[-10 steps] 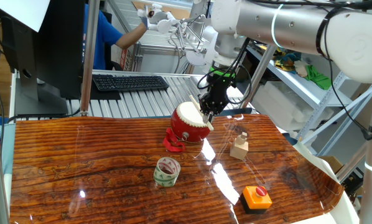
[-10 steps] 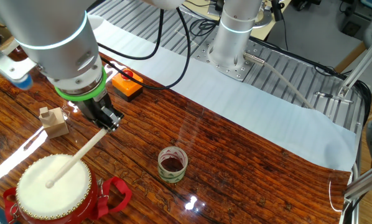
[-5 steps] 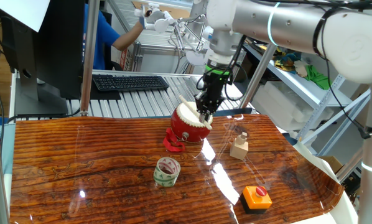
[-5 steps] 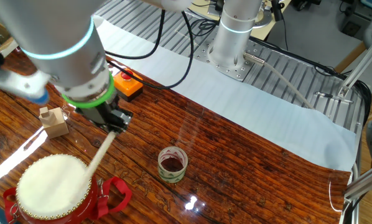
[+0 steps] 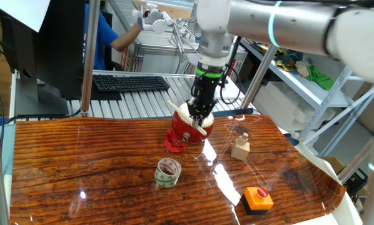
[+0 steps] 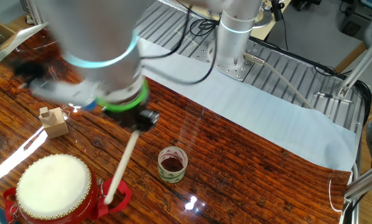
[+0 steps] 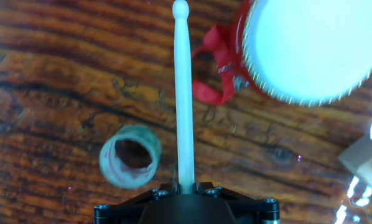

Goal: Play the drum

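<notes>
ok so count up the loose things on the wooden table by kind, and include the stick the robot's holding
Drum: 1
Drumstick, held in the gripper: 1
Tape roll: 1
Wooden block: 1
Orange box with red button: 1
Total: 5

A glossy wood-grain table [image 5: 80, 169] with bright light glare. Behind the table, a ribbed metal bench [image 5: 143, 103] holds a black keyboard [image 5: 131, 82]. Right of the table stand metal shelves [image 5: 312, 87].
</notes>
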Controlling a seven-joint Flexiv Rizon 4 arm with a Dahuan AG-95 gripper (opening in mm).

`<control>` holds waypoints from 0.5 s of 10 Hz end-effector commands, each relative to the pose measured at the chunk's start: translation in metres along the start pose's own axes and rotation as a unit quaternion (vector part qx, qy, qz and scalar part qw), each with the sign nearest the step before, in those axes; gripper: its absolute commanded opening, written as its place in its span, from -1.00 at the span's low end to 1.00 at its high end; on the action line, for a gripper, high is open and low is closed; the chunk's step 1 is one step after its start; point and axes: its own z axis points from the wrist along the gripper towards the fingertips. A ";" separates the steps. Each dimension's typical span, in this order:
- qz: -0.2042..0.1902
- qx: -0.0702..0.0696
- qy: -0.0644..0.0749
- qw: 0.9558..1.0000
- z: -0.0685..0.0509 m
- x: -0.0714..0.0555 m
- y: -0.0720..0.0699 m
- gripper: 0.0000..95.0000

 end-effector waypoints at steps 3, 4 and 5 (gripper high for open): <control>0.003 0.007 -0.020 1.000 0.020 0.030 0.025 -1.00; 0.004 0.013 -0.027 1.000 0.033 0.039 0.035 -1.00; 0.004 0.015 -0.031 0.999 0.043 0.044 0.040 -1.00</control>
